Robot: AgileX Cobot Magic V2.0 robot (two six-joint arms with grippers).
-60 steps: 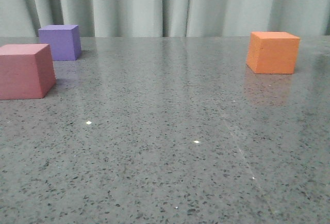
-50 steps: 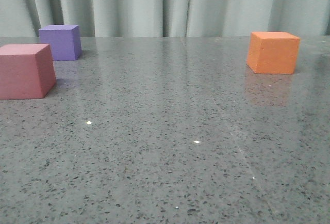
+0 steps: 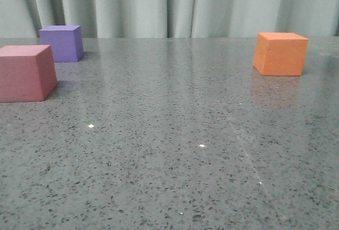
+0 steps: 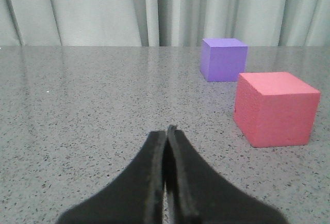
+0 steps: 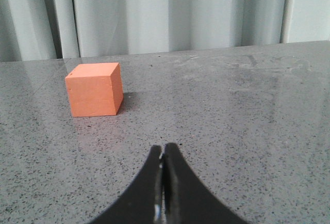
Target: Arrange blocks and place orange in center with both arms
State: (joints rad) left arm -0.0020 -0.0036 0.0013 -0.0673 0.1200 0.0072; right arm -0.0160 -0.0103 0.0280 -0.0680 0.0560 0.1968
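Note:
The orange cube (image 3: 280, 54) stands alone at the far right of the table; the right wrist view shows the orange cube (image 5: 95, 90) well ahead of my right gripper (image 5: 163, 147), which is shut on nothing. At the far left sit the pinkish-red cube (image 3: 26, 73) and, behind it, the purple cube (image 3: 62, 43). In the left wrist view the pinkish-red cube (image 4: 275, 108) and the purple cube (image 4: 223, 59) lie ahead and to one side of my left gripper (image 4: 167, 130), also shut and empty. Neither arm shows in the front view.
The grey speckled tabletop (image 3: 169, 145) stretches between the two groups of cubes. A pale green curtain (image 3: 169, 5) hangs behind the table's far edge.

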